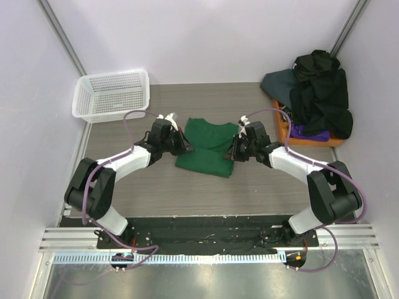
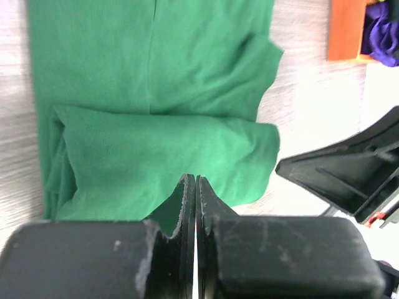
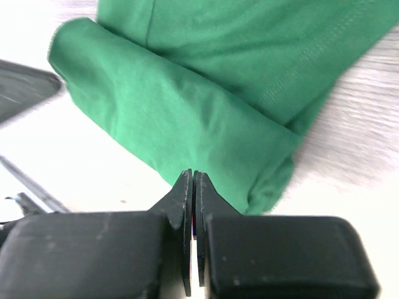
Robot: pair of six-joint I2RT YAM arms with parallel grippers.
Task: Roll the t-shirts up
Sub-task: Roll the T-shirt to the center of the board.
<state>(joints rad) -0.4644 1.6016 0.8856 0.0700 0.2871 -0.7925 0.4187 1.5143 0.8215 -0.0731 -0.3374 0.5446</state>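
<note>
A dark green t-shirt (image 1: 209,144) lies in the middle of the table, its near edge turned over into a thick roll (image 2: 162,162) (image 3: 187,131). My left gripper (image 1: 187,148) (image 2: 196,182) is at the shirt's left side, shut, its tips above the roll with no cloth between them. At the shirt's right side my right gripper (image 1: 232,152) (image 3: 193,174) is also shut, with its tips at the roll's edge and nothing held. More t-shirts, black and dark slate (image 1: 319,93) with a purple one (image 1: 310,132) under them, are piled at the back right.
A white mesh basket (image 1: 112,94) stands at the back left. An orange tray (image 1: 282,123) (image 2: 346,30) carries the pile of dark shirts at the right. White walls close in the table on three sides.
</note>
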